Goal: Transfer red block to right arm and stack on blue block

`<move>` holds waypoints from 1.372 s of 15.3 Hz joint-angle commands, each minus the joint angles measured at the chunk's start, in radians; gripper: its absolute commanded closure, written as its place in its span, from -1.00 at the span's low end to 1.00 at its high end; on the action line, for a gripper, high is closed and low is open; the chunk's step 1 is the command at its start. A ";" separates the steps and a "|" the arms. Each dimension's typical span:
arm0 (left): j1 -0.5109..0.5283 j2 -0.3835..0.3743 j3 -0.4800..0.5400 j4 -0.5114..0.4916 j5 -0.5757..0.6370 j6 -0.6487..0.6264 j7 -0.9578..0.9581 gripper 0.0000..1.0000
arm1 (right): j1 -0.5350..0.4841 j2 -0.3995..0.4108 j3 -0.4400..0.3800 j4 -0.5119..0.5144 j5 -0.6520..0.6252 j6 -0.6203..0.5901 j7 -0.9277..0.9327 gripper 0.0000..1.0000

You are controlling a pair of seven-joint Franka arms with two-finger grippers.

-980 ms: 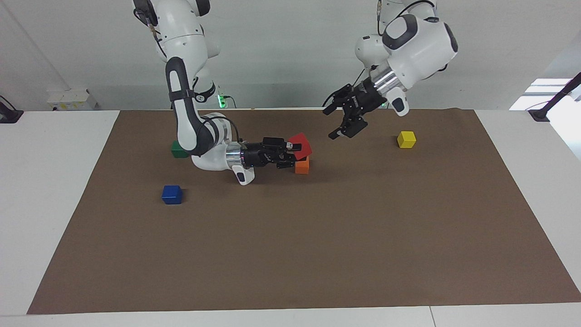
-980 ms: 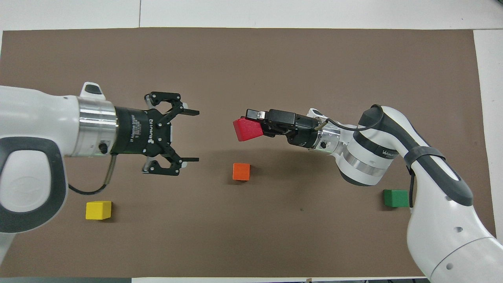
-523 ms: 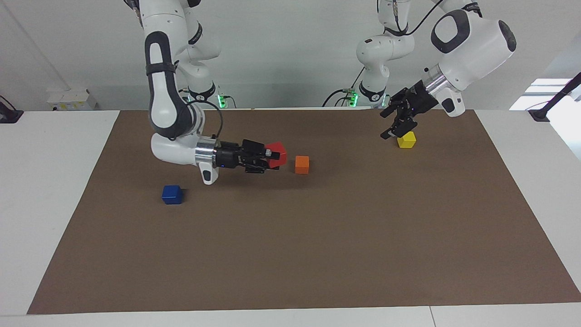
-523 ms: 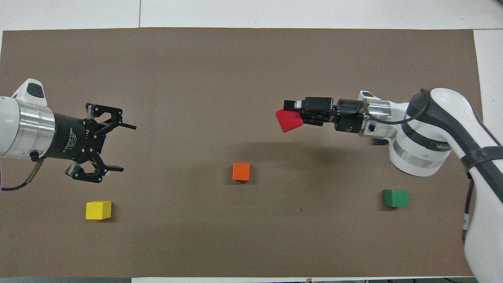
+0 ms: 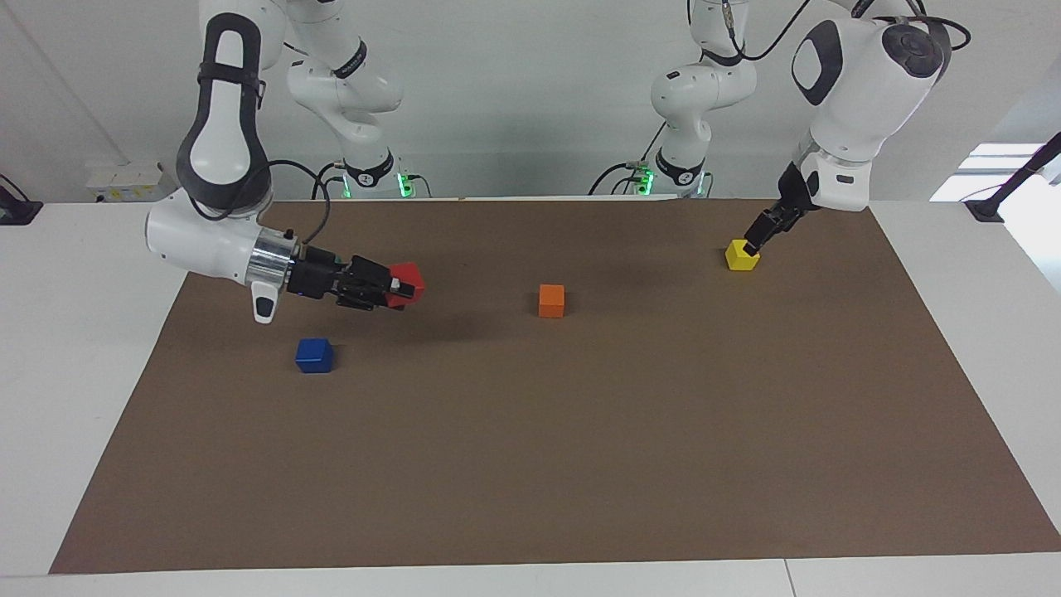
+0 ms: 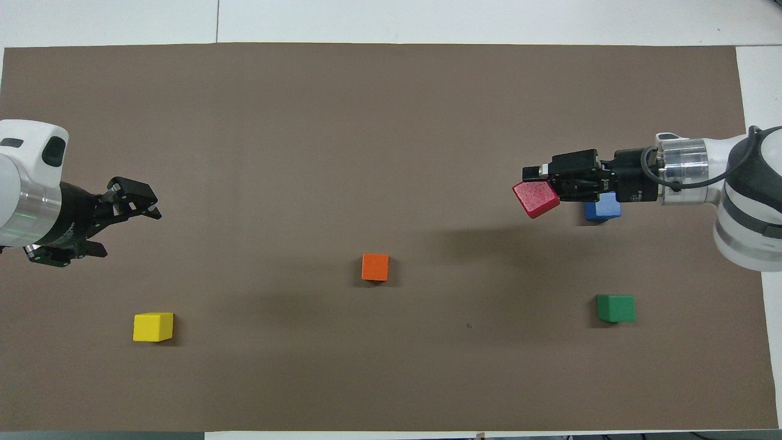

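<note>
Four loose cubes, one held

Landmark: the blue block (image 5: 314, 355) on the brown mat (image 5: 530, 464). Right gripper (image 5: 396, 290) holds the red block (image 5: 406, 284) tilted in the air, clamped, just beside the blue block. Nearer the robots lies the green cube (image 6: 615, 308); orange cube (image 5: 551, 300) mid-mat. Left gripper (image 5: 756, 241), jaws parted, hangs well to one side of the yellow cube (image 5: 741, 256).

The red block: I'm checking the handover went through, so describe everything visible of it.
The red block is a small glossy cube with a speckled upper face, tilted corner-down. It hangs clamped at the fingertips of the right gripper, clear of the mat, beside and above the blue block, not yet stacked. Nothing else touches it.
</note>
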 commanded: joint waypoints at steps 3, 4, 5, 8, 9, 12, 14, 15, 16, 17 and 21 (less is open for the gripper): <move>0.040 0.079 -0.008 0.098 0.132 -0.067 0.307 -1.00 | 0.015 -0.021 0.011 0.078 -0.439 0.009 0.202 1.00; 0.035 0.124 -0.009 0.159 0.164 -0.105 0.321 -1.00 | 0.020 -0.026 0.013 0.078 -0.530 0.009 0.219 1.00; 0.034 0.177 -0.009 0.227 0.183 -0.135 0.321 -1.00 | 0.024 -0.027 0.013 0.076 -0.634 0.009 0.228 1.00; 0.012 0.236 -0.017 0.287 0.227 -0.129 0.323 -1.00 | 0.026 -0.033 0.017 0.043 -0.857 0.078 0.250 1.00; 0.011 0.229 -0.016 0.274 0.220 -0.106 0.324 -1.00 | 0.026 -0.033 0.017 0.038 -0.900 0.101 0.247 1.00; -0.003 0.196 -0.008 0.189 0.218 -0.028 0.313 -1.00 | 0.024 -0.029 0.017 0.037 -0.957 0.176 0.215 1.00; -0.035 0.176 0.021 0.163 0.218 -0.040 0.315 -1.00 | 0.020 -0.024 0.017 0.037 -0.975 0.199 0.166 1.00; -0.091 0.134 0.062 0.118 0.217 -0.049 0.318 -1.00 | 0.009 -0.024 0.017 0.038 -0.975 0.202 0.158 1.00; -0.168 0.085 0.132 0.062 0.215 -0.037 0.318 -1.00 | -0.006 -0.021 0.013 0.046 -0.974 0.208 0.144 1.00; -0.233 0.060 0.180 0.032 0.214 -0.020 0.318 -1.00 | -0.034 -0.018 0.013 0.050 -0.963 0.208 0.095 1.00; -0.229 0.073 0.188 0.065 0.161 0.023 0.356 -1.00 | -0.077 -0.018 0.013 0.050 -0.910 0.210 -0.055 1.00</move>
